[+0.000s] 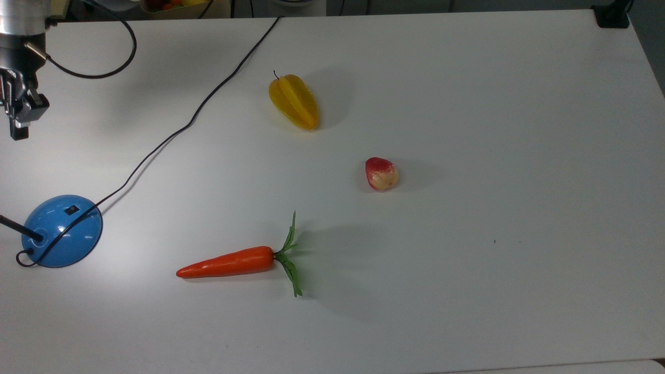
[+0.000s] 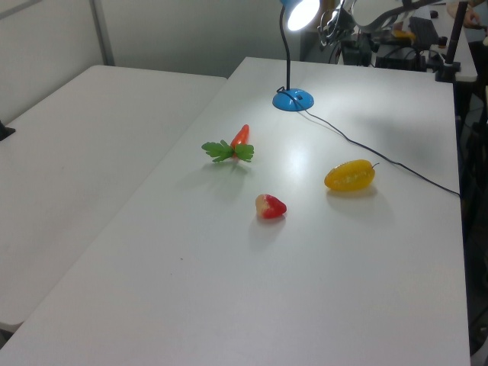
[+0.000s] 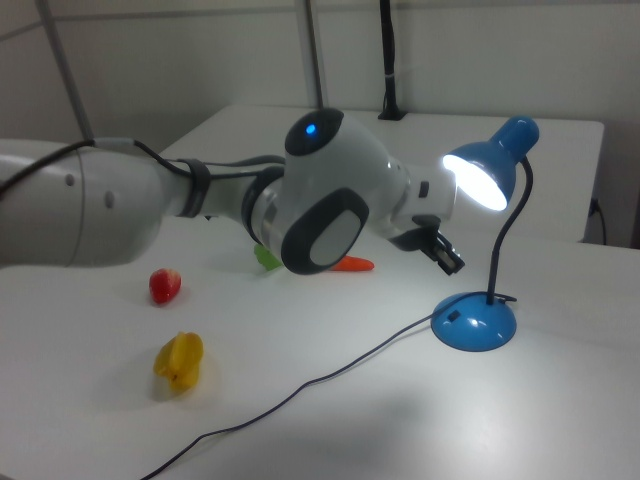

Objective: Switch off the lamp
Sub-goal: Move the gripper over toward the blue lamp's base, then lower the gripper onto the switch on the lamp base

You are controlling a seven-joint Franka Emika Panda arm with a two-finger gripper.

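Lamp (image 1: 61, 231), lit, has its switch (image 1: 71, 210) well below the hand (image 1: 18, 132) in the top view; hand's shut, empty

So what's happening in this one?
A robot arm is heading for a blue desk lamp on a white table. The lamp is lit. The gripper hangs in the air beside the lamp, above the switch on its base, and is not touching it. A carrot, a starfruit and a small red fruit lie untouched on the table.
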